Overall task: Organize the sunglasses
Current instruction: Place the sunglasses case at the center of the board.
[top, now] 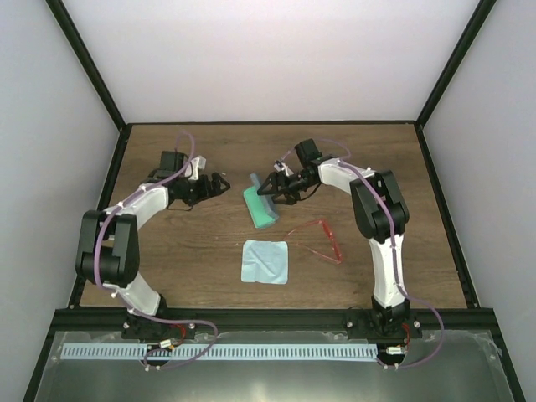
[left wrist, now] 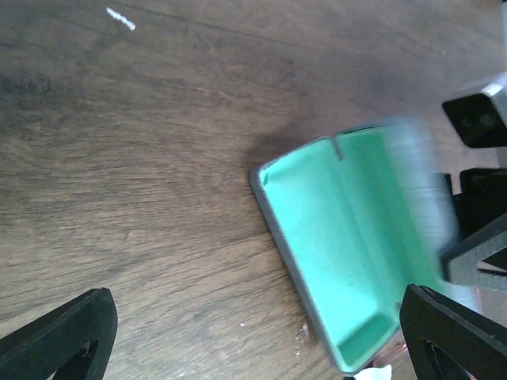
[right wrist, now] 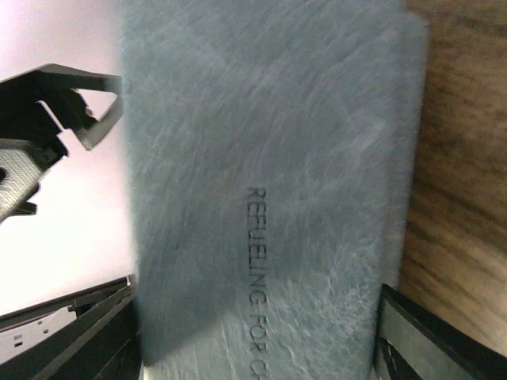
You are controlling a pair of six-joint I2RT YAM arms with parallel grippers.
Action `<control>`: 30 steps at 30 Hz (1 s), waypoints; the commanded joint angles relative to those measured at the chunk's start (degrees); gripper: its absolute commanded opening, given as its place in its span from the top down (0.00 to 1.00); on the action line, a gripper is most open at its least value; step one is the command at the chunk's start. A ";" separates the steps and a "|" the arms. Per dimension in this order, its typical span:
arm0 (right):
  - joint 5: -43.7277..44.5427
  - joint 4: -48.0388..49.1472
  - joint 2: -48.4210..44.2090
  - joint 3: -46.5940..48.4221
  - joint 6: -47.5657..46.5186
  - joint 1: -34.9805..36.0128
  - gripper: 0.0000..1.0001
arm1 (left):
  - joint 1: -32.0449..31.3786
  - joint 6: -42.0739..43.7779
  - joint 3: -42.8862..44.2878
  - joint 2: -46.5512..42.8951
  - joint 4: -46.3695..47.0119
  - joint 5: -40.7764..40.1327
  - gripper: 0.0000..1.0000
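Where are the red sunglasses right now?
In the top view, the sunglasses lie on the table right of centre, just right of the blue cloth.

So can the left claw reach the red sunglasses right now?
Probably not easily: from the left claw, the sunglasses lie beyond the open case, beside the right arm.

The case reads "REFUELING FOR CH", cut off.

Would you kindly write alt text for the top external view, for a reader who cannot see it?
Seen from above, the right gripper holds an open, green-lined glasses case by its lid at mid-table, with the open left gripper just to its left. Nearer the arms, a light blue cloth and unfolded red sunglasses lie on the wooden table.
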 commanded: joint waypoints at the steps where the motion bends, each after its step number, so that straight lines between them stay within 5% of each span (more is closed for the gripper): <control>1: -0.57 -2.42 1.35 4.88 -2.66 -0.62 0.19 | -0.50 5.44 4.38 3.26 -2.56 0.19 0.00; 6: 1.53 -3.02 1.46 4.08 -2.90 -1.02 0.05 | -1.96 7.30 7.89 8.44 -3.50 1.28 0.00; 12: 2.73 -3.49 -0.25 2.94 -2.66 -0.98 0.04 | -8.53 13.48 15.77 15.25 -5.88 -2.85 0.02; 21: 5.70 -6.13 -3.84 2.40 -3.34 -0.98 0.06 | -12.79 22.55 26.37 25.41 -10.92 -15.78 0.22; 30: 7.26 -8.38 -5.50 2.96 -4.49 -1.20 0.07 | -12.93 25.74 32.03 29.56 -13.98 -18.68 0.41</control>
